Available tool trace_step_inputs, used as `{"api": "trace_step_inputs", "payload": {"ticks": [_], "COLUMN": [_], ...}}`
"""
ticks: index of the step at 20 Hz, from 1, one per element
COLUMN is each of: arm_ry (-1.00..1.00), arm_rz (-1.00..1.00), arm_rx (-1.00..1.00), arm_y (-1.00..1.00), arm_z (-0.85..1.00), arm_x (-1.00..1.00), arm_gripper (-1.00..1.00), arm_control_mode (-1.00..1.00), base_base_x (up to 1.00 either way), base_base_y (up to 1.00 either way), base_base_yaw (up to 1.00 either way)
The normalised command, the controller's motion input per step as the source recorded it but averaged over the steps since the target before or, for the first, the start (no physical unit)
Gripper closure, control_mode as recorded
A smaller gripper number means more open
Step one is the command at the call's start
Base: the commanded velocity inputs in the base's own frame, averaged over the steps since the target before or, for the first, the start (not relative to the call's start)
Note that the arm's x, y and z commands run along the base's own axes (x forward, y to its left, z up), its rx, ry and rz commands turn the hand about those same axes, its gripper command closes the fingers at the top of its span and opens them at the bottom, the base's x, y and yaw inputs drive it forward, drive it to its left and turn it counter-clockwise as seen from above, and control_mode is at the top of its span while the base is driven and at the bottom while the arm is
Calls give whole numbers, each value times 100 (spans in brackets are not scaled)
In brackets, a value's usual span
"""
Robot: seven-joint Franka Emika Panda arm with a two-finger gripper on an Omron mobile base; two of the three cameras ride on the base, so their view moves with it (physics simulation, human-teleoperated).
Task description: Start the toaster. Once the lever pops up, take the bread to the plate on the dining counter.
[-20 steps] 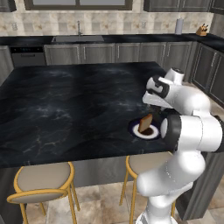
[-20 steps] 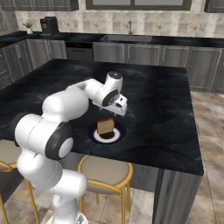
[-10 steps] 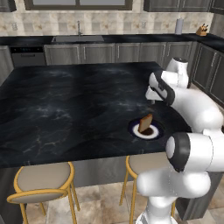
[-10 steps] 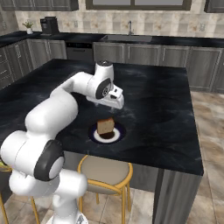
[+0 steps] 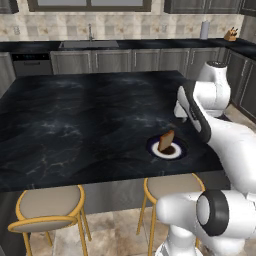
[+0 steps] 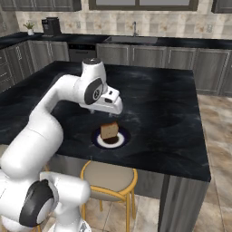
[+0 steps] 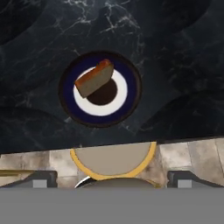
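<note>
I've lifted the pincer (image 6: 111, 108) higher off the plate (image 6: 96, 140) over the last second, jaws spread wide and holding nothing. The bread (image 6: 109, 130) stands tilted on it, on the worktop (image 6: 172, 118) near its stool-side edge. I judge delivery done.

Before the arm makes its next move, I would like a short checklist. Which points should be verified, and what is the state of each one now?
1. Small square tan-brown bread slice rests on the round white plate with dark blue rim: ok.
2. Slice lies flat: not ok, it stands tilted on an edge.
3. Plate sits fully on the black marble dining counter, near its front edge above a yellow-framed stool: ok.
4. End effector is open and holds nothing: ok.
5. End effector is raised clear of the slice: ok.
6. Retreat path free of things on the counter: ok, as far as the views show.
</note>
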Motion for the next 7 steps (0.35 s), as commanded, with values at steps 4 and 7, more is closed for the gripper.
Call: {"api": "trace_step_inputs", "payload": {"ticks": [4, 7], "arm_ry": [0, 0], "arm_rz": [0, 0], "arm_rx": [0, 0], "arm_y": [0, 0], "arm_z": [19, 25], "arm_x": [-87, -79], "arm_gripper": [-100, -100], "arm_control_mode": [-100, -100], "base_base_x": [0, 0], "base_base_y": [0, 0], "base_base_yaw": [0, 0]}}
